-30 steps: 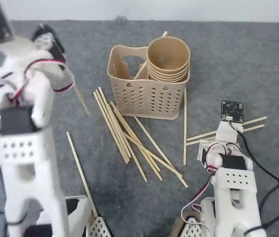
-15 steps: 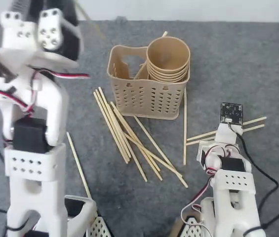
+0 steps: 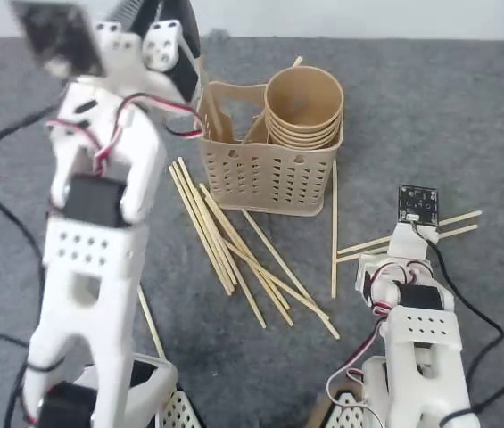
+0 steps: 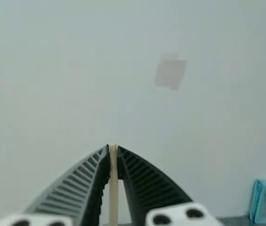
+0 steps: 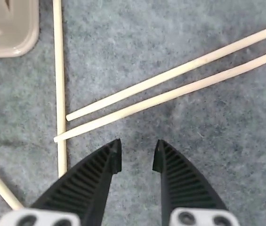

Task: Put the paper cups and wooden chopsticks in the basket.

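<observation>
Pinching one wooden chopstick [image 4: 113, 188] tight between the closed fingers of the left gripper [image 4: 113, 155], high up, its lower end reaching into the left side of the basket. Hovering with the right gripper [image 5: 136, 155], slightly parted and holding nothing, low near the carpet's right edge, just short of a chopstick pair [image 5: 170, 94]. Stacked paper cups [image 3: 303, 98] inside the basket [image 3: 269, 183] by the far edge. Loose chopsticks [image 3: 205, 230] fanned in front.
</observation>
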You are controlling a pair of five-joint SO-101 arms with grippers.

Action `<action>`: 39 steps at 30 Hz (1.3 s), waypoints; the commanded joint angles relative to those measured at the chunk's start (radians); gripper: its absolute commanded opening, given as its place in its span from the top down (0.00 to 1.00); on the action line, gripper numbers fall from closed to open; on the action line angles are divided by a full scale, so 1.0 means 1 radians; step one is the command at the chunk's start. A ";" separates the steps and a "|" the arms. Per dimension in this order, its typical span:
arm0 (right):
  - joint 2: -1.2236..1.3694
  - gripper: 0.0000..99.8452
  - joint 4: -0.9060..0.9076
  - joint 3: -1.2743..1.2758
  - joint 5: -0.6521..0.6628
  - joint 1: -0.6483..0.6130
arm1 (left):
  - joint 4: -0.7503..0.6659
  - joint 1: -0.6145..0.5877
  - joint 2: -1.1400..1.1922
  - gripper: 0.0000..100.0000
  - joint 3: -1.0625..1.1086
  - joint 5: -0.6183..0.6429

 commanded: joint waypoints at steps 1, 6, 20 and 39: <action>-0.004 0.88 -0.019 -0.011 0.017 -0.004 | 0.021 -0.018 0.003 0.95 -0.002 -0.006; -0.004 0.88 -0.019 -0.012 0.018 -0.004 | 0.152 -0.026 -0.052 0.76 -0.001 0.054; -0.004 0.88 -0.019 -0.009 0.020 -0.007 | 0.830 -0.419 -0.192 0.78 0.094 0.109; -0.004 0.88 -0.010 -0.009 0.020 -0.007 | 0.634 -0.582 -0.193 0.78 0.963 -0.049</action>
